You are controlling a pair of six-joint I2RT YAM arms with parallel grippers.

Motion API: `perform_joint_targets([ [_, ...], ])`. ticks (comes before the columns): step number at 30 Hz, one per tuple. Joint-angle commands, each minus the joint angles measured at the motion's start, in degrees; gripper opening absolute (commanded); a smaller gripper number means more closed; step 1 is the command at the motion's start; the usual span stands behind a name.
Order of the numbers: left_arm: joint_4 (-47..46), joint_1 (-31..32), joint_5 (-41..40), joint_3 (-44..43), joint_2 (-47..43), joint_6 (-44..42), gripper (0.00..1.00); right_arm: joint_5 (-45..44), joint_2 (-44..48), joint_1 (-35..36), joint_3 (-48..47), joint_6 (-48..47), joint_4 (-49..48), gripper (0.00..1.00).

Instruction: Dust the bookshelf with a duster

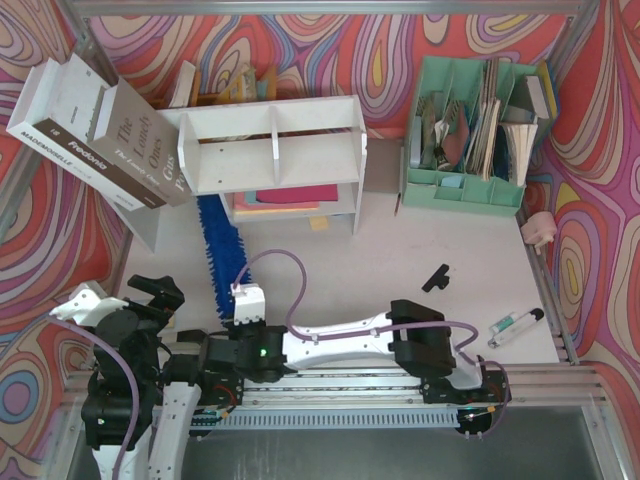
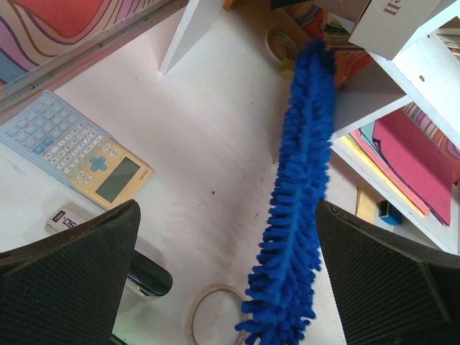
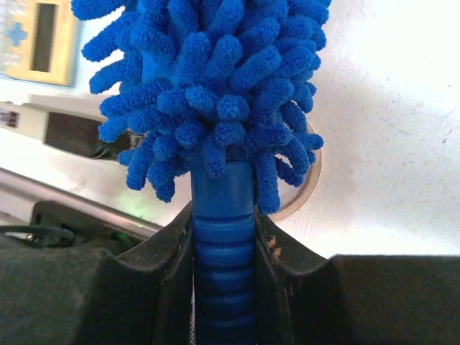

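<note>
— Looking for the duster (image 1: 214, 250)?
— Found low on the table (image 1: 400, 250), stretched from the right gripper (image 3: 223, 241) up to the lower left corner of the shelf (image 1: 275, 150).
— Touching the shelf?
— Cannot tell. From above, seen just beside the left leg; from the left wrist, seen crossing the end of the lower board.
— And the right gripper?
— Clenched on the ribbed blue handle (image 3: 223, 287), one finger at each side, with the shaggy bristles starting right above the fingertips.
— Anything in the left gripper (image 2: 226, 208)?
— Nothing. Spread wide over the table, near a calculator (image 2: 79, 154) and a tape roll (image 2: 215, 289), close to the duster's near end but apart from it.
— What about the shelf itself?
— Set at the back of the table, with coloured sheets (image 2: 413, 154) stacked on the lower board and books (image 1: 100, 130) leaning just beside the top left corner.
— And to the right?
— Just beside it, a green organizer (image 1: 470, 150) stuffed with papers; nearer the arms, a black clip (image 1: 436, 277) and a marker (image 1: 515, 325), well apart from the duster.
</note>
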State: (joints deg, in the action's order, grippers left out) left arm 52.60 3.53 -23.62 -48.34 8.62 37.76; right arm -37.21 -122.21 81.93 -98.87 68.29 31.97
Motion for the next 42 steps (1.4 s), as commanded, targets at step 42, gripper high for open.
perform_joint_targets([
  [42, -0.19, -0.19, -0.25, -0.18, -1.14, 0.18, 0.98, 14.35, -6.08, -2.54, -0.33, -28.6, -20.03, 0.0],
])
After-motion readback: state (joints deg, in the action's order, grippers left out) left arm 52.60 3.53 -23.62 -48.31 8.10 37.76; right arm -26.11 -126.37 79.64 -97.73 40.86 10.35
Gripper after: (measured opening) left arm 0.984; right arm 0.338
